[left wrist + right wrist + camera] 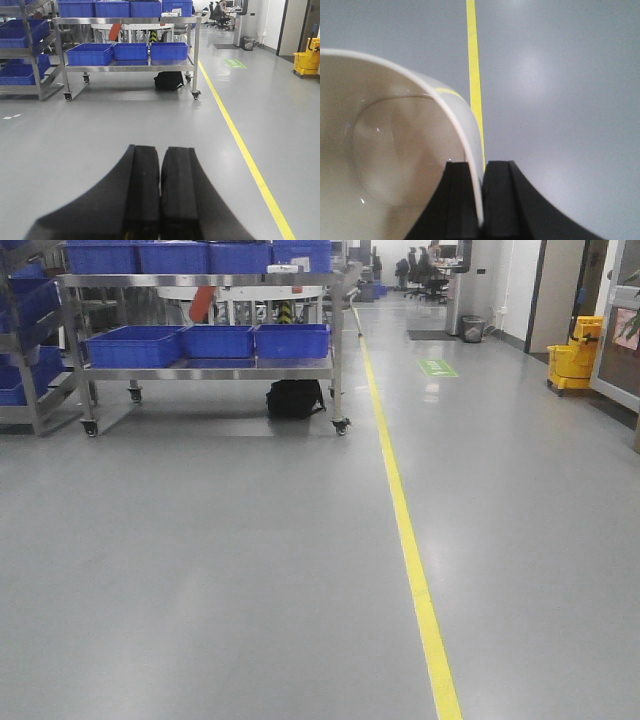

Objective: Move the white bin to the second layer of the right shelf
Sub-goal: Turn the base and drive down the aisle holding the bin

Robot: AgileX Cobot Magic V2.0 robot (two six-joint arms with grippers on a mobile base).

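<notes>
In the right wrist view the white bin (385,150) fills the left half, glossy cream inside, held above the grey floor. My right gripper (481,167) is shut on the bin's rim, one finger inside the wall and one outside. My left gripper (160,152) is shut with nothing in it, its black fingers touching, well above the floor. The right shelf second layer is out of view. The bin and both grippers do not show in the front view.
A steel trolley (205,370) on castors with blue crates (220,340) stands ahead left, a black bag (295,398) under it. A rack with blue crates (20,55) is at far left. A yellow floor line (405,530) runs forward. A yellow mop bucket (575,355) stands at right.
</notes>
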